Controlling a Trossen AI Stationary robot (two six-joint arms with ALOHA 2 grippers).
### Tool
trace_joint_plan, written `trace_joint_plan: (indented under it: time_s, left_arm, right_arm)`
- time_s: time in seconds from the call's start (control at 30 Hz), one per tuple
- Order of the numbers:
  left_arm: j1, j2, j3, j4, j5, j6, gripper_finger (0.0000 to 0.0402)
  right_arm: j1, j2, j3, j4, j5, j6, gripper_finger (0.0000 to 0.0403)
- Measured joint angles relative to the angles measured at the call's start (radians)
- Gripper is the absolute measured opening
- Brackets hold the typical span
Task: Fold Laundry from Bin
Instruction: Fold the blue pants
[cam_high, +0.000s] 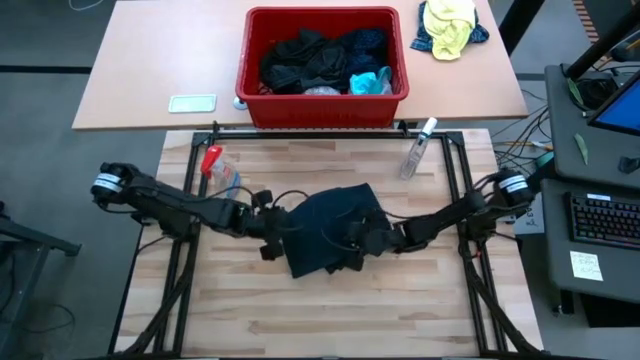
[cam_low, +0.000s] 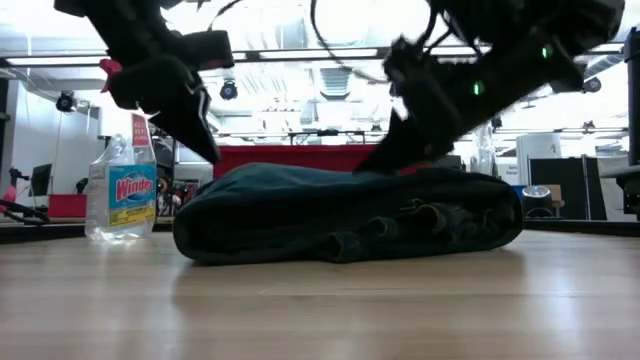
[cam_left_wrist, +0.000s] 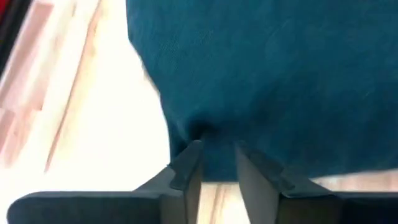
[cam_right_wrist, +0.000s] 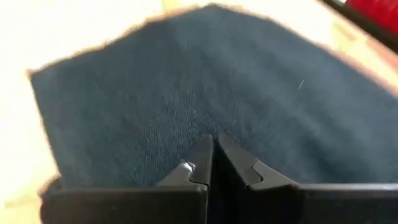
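A folded dark garment (cam_high: 330, 230) is lying mid-table, the red bin (cam_high: 322, 98) (holding more laundry) beyond it. The left gripper (cam_left_wrist: 217, 163), slightly parted, is just above its edge; the right gripper (cam_right_wrist: 213, 155) is pressing down clenched.

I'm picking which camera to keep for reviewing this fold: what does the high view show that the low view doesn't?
Only the high view shows the red bin with the remaining laundry inside, the yellow-and-blue cloth bundle beside it, and the outline of the dark garment on the wooden table, with the left tool at one edge and the right tool at the other. Only the low view shows the garment's stacked folded layers from the side and the spray bottle's label. Both show the garment, both arms and the bottle.
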Motion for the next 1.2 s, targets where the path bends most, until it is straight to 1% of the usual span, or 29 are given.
trace_joint_plan:
  time_s: [0.13,0.23,0.3,0.33,0.43,0.5,0.57,0.63,0.67,0.77,0.87,1.0,1.03,1.2]
  left_arm:
    - [0.02,-0.013,-0.019,-0.023,0.054,0.0,0.0135]
    - [0.02,-0.013,-0.049,-0.005,0.057,0.0,0.017]
    - [0.025,-0.013,-0.076,0.039,0.056,0.0,0.0188]
    - [0.029,-0.013,-0.088,0.053,0.052,0.0,0.0195]
    - [0.039,-0.013,-0.104,0.062,-0.001,-0.004,0.0207]
    - [0.042,-0.013,-0.106,0.064,-0.034,0.003,0.0209]
    - [0.044,-0.013,-0.106,0.074,-0.043,0.024,0.0208]
    - [0.043,-0.013,-0.106,0.075,-0.033,0.038,0.0201]
    - [0.043,-0.013,-0.106,0.075,-0.009,0.043,0.0194]
    - [0.042,-0.013,-0.109,0.08,0.056,0.056,0.0159]
    - [0.042,-0.013,-0.125,0.099,0.066,0.065,0.0108]
    - [0.043,-0.013,-0.146,0.125,0.064,0.074,0.0021]
    - [0.041,-0.014,-0.15,0.124,0.063,0.069,0.0012]
    - [0.012,-0.026,-0.182,0.118,0.024,0.038,0.0002]
  right_arm:
    - [-0.006,0.072,0.003,0.018,0.004,0.051,0.0012]
    - [-0.007,0.103,0.003,0.031,0.009,0.074,0.0012]
    - [-0.008,0.113,0.002,0.042,0.009,0.076,0.0012]
    - [-0.008,0.117,0.002,0.053,0.009,0.077,0.0012]
    - [-0.009,0.118,0.002,0.068,0.009,0.076,0.0012]
    - [-0.009,0.118,0.002,0.068,0.008,0.076,0.0012]
    - [-0.009,0.119,0.002,0.067,0.008,0.079,0.0012]
    - [-0.011,0.121,0.002,0.066,0.006,0.091,0.0012]
    - [-0.013,0.121,0.002,0.066,0.004,0.099,0.0012]
    - [-0.019,0.121,0.002,0.065,-0.003,0.121,0.0012]
    - [-0.023,0.122,0.001,0.065,-0.005,0.128,0.0012]
    - [-0.026,0.122,0.001,0.063,-0.006,0.167,0.0012]
    - [-0.026,0.122,0.001,0.063,-0.006,0.174,0.0012]
    - [-0.032,0.122,0.001,0.048,-0.008,0.227,0.0012]
